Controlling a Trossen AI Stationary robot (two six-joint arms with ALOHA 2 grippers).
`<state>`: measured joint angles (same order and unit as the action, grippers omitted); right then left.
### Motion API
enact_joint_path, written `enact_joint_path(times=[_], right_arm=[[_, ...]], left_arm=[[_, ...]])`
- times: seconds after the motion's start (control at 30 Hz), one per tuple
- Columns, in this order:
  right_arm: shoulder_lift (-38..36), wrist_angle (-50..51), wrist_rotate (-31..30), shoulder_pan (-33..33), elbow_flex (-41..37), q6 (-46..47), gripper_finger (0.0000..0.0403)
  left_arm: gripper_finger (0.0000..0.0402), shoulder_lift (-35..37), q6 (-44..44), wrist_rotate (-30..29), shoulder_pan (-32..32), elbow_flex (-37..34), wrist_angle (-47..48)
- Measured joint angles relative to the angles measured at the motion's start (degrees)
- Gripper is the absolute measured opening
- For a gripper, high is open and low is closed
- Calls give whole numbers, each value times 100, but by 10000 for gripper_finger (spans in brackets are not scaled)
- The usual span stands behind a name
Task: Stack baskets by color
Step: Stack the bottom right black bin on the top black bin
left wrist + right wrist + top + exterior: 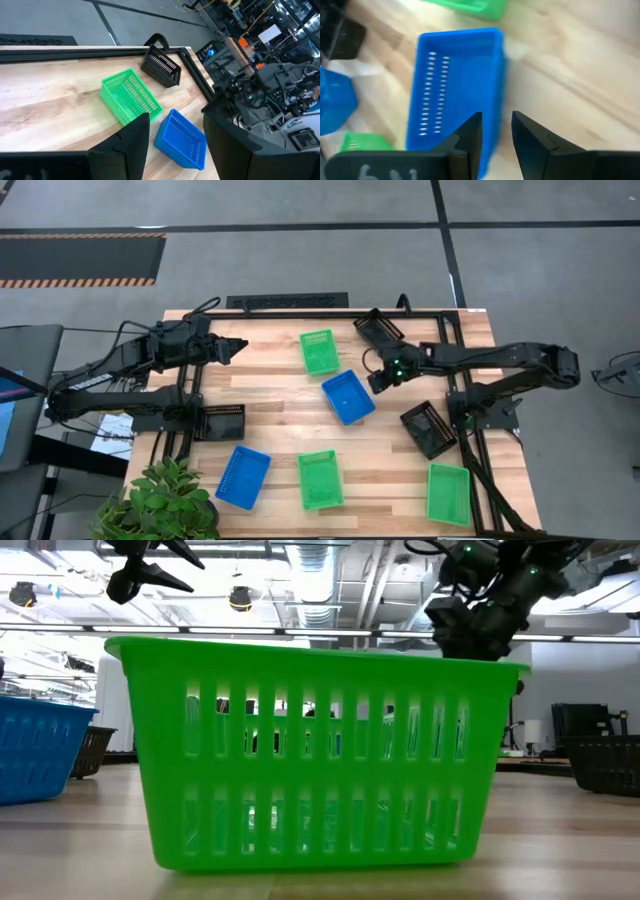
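Observation:
A blue basket [348,397] sits mid-table, and my right gripper [380,381] is above the table near its far right corner. A green basket [319,351] stands just beyond it. Along the near edge stand another blue basket [243,476] and two green baskets [320,479] [448,494]. Black baskets rest at the far edge [379,332] right of centre [428,428], at the left side and at the right side. My left gripper [235,348] hangs open and holds nothing, high over the table's far left. My right gripper has nothing between its fingers. It comes slanting down from the table's right. The blue basket mid-table stands flat on the table.
A potted plant [160,505] stands at the table's near left corner. Black frame rails run along the far edge and down both sides. Bare wood shows between the middle baskets and the near row.

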<state>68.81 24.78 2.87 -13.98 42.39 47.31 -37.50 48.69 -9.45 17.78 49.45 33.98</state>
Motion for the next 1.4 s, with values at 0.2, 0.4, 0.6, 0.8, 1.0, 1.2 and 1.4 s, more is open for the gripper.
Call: enact_joint_path(times=[0.2, 0.4, 0.6, 0.8, 1.0, 1.2, 1.4], right_arm=[[-334, 994, -338, -325, 0, -419, 117], [-385, 1765, -559, -493, 0, -690, 117], [-385, 2373, -780, -494, 0, -728, 117], [-382, 3004, -756, -235, 0, -396, 117], [-380, 3774, -724, 243, 0, 34, 117], [-391, 4375, -597, 845, 0, 301, 117], [-448, 4575, -645, 1303, 0, 515, 147]], left_arm=[[174, 0, 0, 0, 0, 0, 0], [174, 0, 0, -2, 0, 0, 2], [174, 0, -2, -44, 0, 0, 2], [174, 0, -2, -132, 0, 0, 4], [174, 0, -2, -137, 0, 0, 9], [174, 0, -2, -141, 0, 0, 19], [174, 0, -2, -149, 0, 0, 139]])
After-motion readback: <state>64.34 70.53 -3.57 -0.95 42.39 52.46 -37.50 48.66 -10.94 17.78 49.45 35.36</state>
